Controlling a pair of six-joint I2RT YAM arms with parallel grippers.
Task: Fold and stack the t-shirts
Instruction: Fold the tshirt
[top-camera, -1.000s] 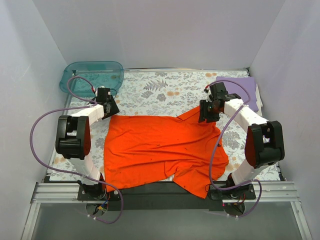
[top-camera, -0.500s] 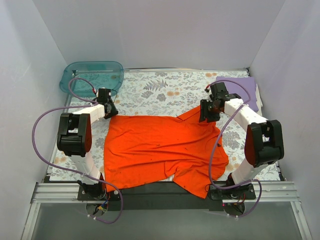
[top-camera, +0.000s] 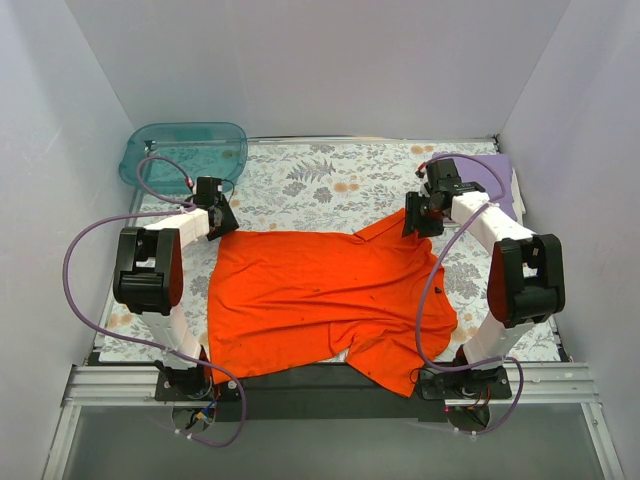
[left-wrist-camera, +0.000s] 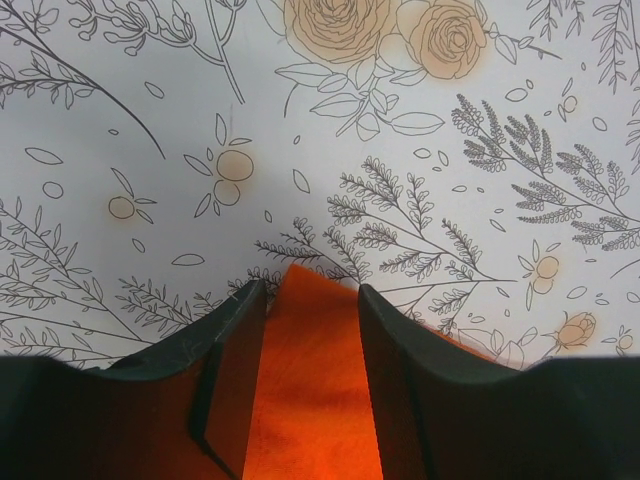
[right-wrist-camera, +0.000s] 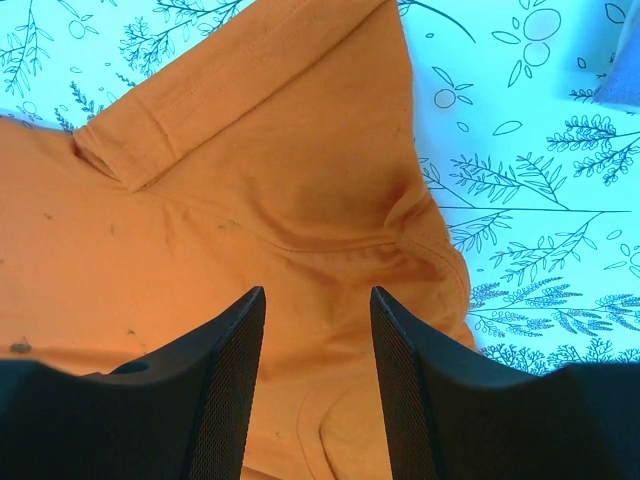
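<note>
Tub (top-camera: 185, 150): translucent teal, near and beyond my left jaws.
Tablecloth (top-camera: 320, 185): floral print, flat beneath my left jaws and right jaws.

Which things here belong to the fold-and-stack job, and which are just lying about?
Job:
- orange-red t-shirt, spread flat mid-table
- lavender t-shirt, far right corner, partly behind the right arm

Lying about:
- translucent teal plastic tub, far left corner
- floral table cover, under everything
</note>
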